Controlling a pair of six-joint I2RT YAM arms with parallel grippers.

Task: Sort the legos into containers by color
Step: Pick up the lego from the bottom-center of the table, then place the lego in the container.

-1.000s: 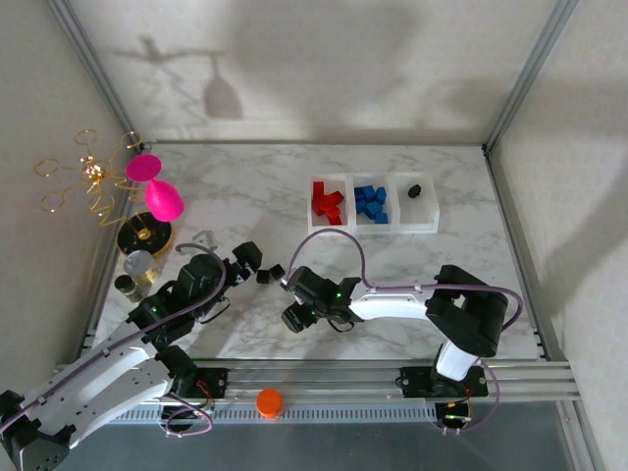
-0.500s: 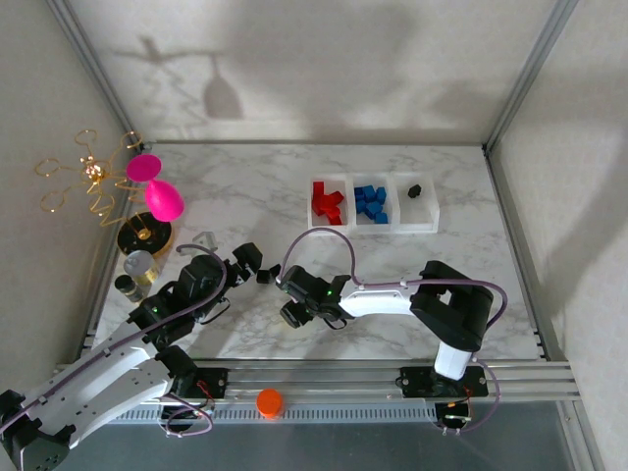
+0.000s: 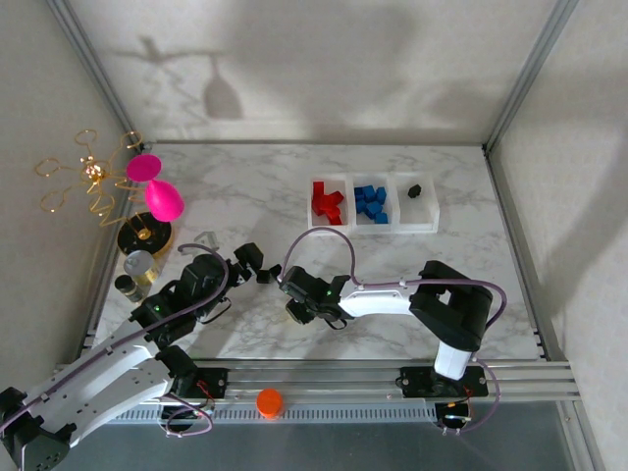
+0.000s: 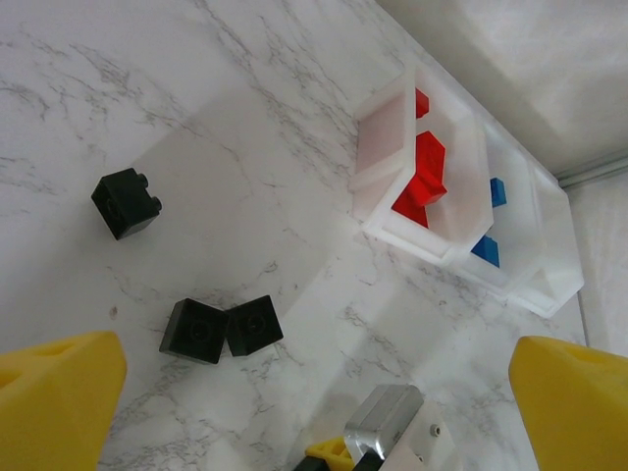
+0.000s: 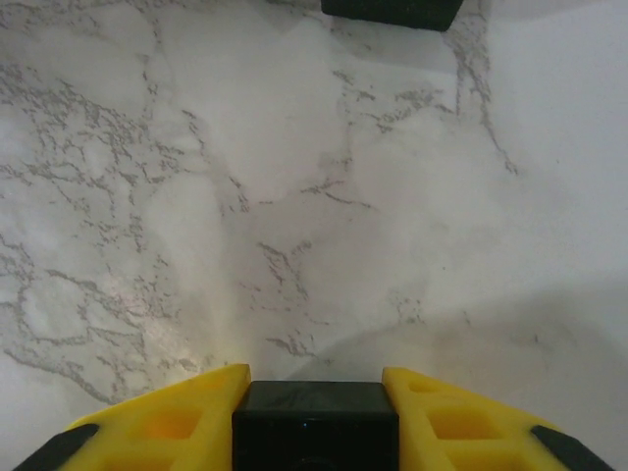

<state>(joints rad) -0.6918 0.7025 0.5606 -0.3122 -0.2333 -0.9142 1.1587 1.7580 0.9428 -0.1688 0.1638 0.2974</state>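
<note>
In the right wrist view my right gripper is shut on a black lego, squeezed between the yellow fingers just above the marble; another black lego lies ahead. From above, the right gripper sits left of centre, near a loose black lego. My left gripper is open beside it. The left wrist view shows one black lego lying apart and two side by side. The containers hold red legos, blue legos and one black lego.
A pink goblet and a gold wire stand occupy the far left, with small jars below them. An orange cap lies on the front rail. Metal frame posts border the table.
The right gripper slid left over a black lego and shut on it. The left arm barely moved.
</note>
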